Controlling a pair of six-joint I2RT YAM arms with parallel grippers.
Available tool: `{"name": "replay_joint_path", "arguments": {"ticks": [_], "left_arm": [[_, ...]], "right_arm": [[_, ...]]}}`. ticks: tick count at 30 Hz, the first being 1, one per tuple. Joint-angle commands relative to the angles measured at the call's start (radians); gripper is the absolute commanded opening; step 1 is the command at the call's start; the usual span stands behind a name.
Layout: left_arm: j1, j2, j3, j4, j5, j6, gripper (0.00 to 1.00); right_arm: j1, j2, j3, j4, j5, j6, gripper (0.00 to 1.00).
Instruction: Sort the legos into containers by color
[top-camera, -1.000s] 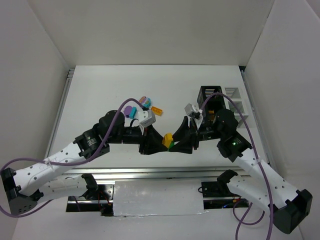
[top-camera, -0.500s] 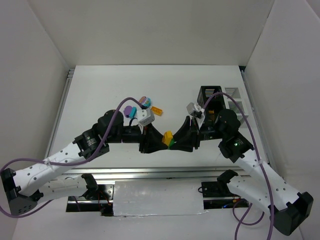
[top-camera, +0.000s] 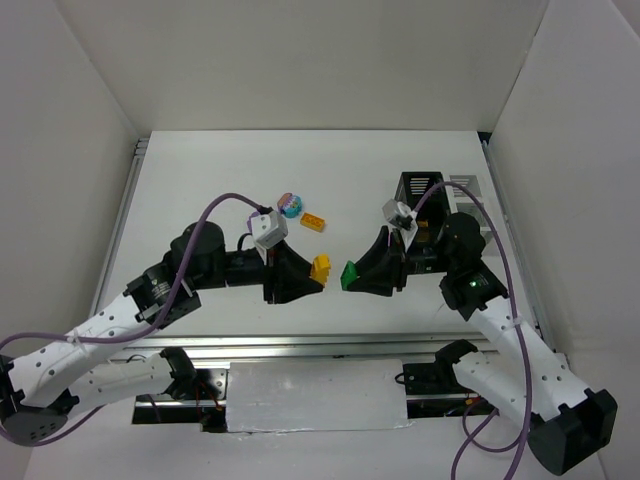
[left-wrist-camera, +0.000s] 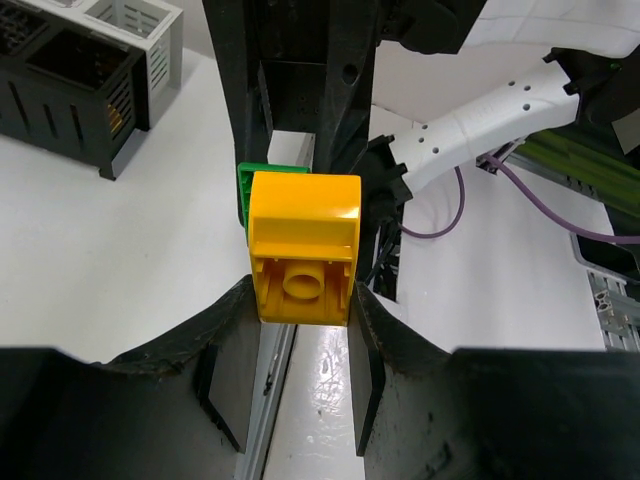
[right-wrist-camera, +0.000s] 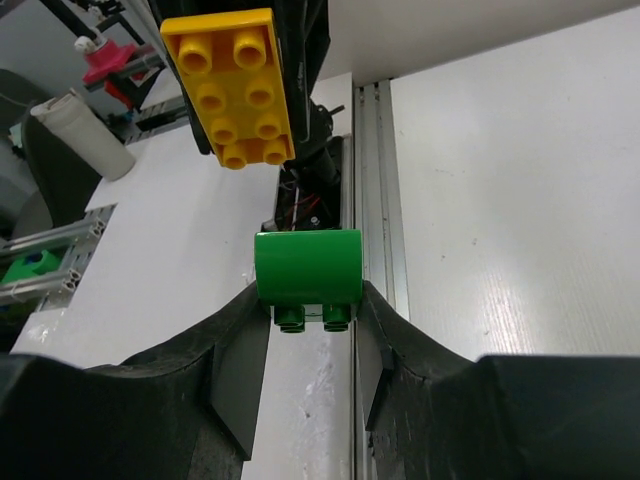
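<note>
Our right tool (right-wrist-camera: 308, 322), gripping a green lego (right-wrist-camera: 308, 265), sits nearer the 3 containers (top-camera: 420, 188) behind it than our left tool (left-wrist-camera: 302, 305), gripping a yellow lego (left-wrist-camera: 304, 235).

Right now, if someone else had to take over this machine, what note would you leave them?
Left fingers: shut on the yellow brick.
Right fingers: shut on the green brick. A small gap separates the two bricks.
Loose on the table: an orange brick and a small teal-and-purple cluster.
Bins: the black bin and two white bins stand at the far right. Their contents are unclear.
Left to do: drop both held bricks by colour, then sort the loose pieces.
</note>
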Motion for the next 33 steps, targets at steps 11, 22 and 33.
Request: {"name": "replay_joint_path", "arguments": {"ticks": [11, 22, 33], "left_arm": [[0.002, -0.021, 0.205, -0.388, -0.63, -0.09, 0.0], [0.005, -0.084, 0.059, -0.454, -0.767, -0.089, 0.0], [0.012, -0.044, 0.052, -0.477, -0.71, -0.091, 0.0]], "right_arm": [[-0.106, 0.134, 0.215, -0.353, 1.367, 0.135, 0.0], [-0.4, 0.5, 0.513, -0.557, 1.765, 0.238, 0.0], [-0.568, 0.605, 0.475, -0.58, 1.645, 0.27, 0.0]]}}
